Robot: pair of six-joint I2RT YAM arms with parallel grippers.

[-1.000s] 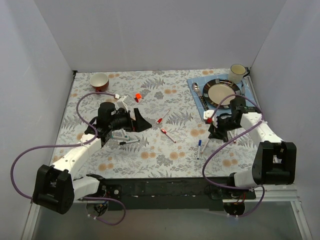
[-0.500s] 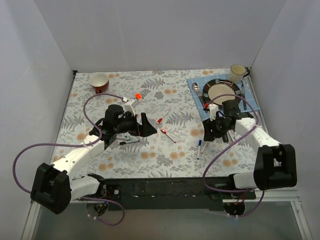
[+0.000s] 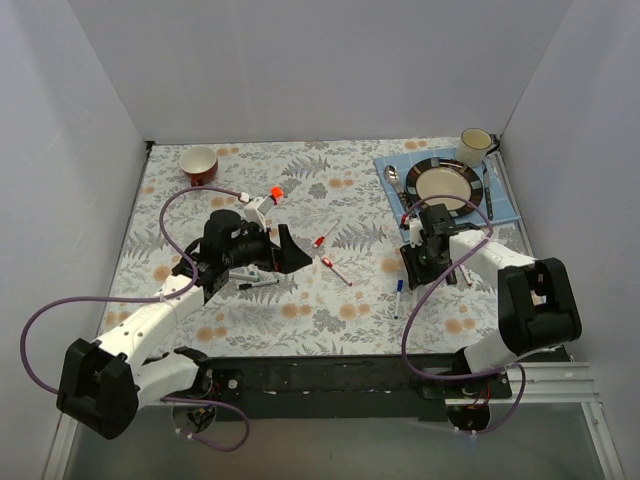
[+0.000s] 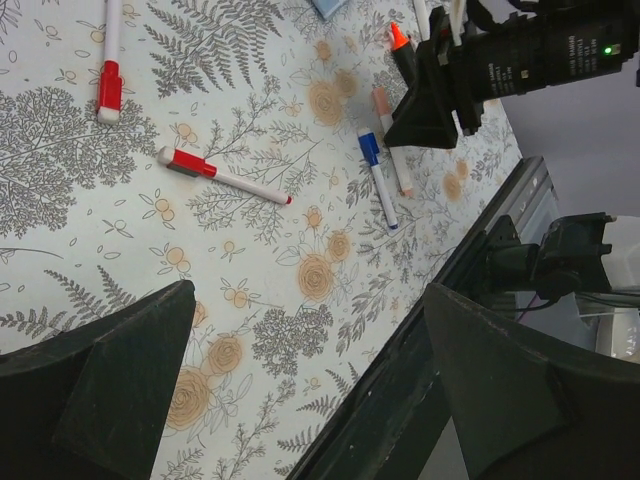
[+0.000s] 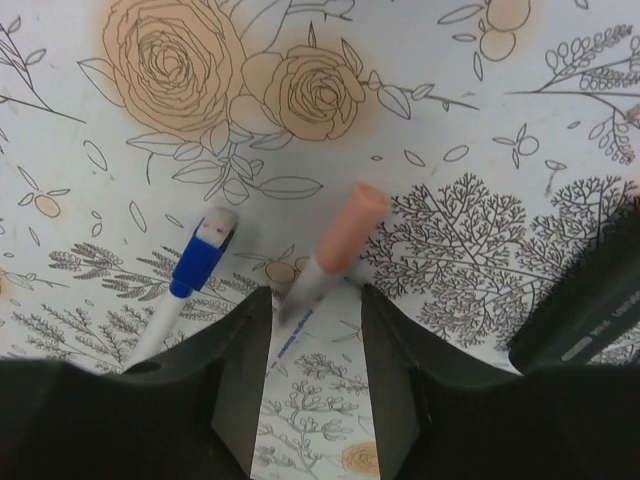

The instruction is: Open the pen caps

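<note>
Several pens lie on the floral cloth. In the right wrist view a white pen with a peach cap [image 5: 345, 232] lies between the fingers of my right gripper [image 5: 315, 300], which is open and straddles its barrel without squeezing it. A blue-capped pen [image 5: 200, 262] lies just left of it. From above, my right gripper [image 3: 413, 266] is low over these two pens. Two red-capped pens [image 3: 322, 239] [image 3: 334, 268] lie mid-table. My left gripper [image 3: 292, 250] hovers wide open and empty beside them. A loose orange cap [image 3: 275, 191] sits behind the left arm.
A plate [image 3: 420, 170] with a spoon and a knife rests on a blue mat at the back right, next to a cream mug [image 3: 474, 146]. A red bowl [image 3: 199, 162] stands at the back left. A dark pen [image 3: 256, 283] lies under the left wrist. The table's black front rail [image 4: 400, 400] is near.
My right gripper has moved down over the peach-capped pen, its jaws widening and narrowing on the way. The left gripper shifted slightly right, then held still, open.
</note>
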